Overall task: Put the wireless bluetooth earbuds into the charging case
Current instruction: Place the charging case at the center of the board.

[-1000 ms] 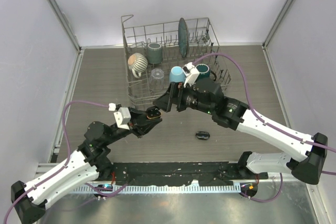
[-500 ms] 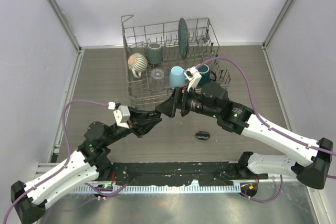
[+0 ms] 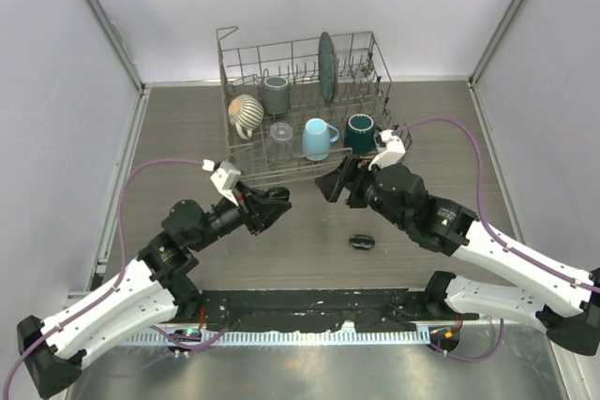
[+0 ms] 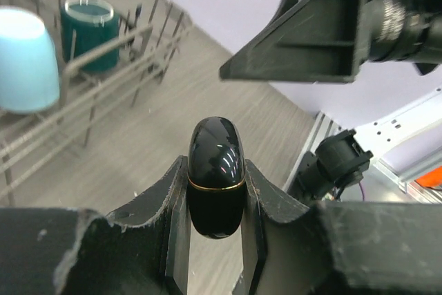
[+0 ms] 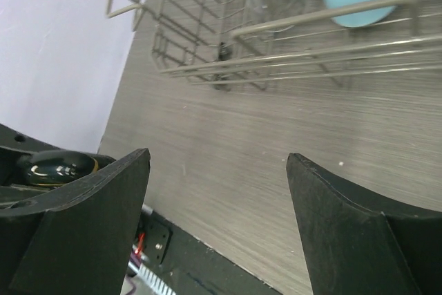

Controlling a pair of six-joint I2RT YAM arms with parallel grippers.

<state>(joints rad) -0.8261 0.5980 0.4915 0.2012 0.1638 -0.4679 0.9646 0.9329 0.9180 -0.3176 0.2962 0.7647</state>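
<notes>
wire dish rack (image 3: pixel 295 70) far-centre on tabletop (image 3: pixel 187 138), with light blue cup (image 3: pixel 319 138) and dark green mug (image 3: pixel 360 131). second black oval (image 3: pixel 362 242) lies near, right of centre. charging case (image 4: pixel 215 170) pinched in left jaws, off the tabletop; right jaws spread wide, empty, just right of it, apart. case glossy black, thin gold seam, lid shut.

No writing, label, brand, number or sign can be read in any of the views.
</notes>
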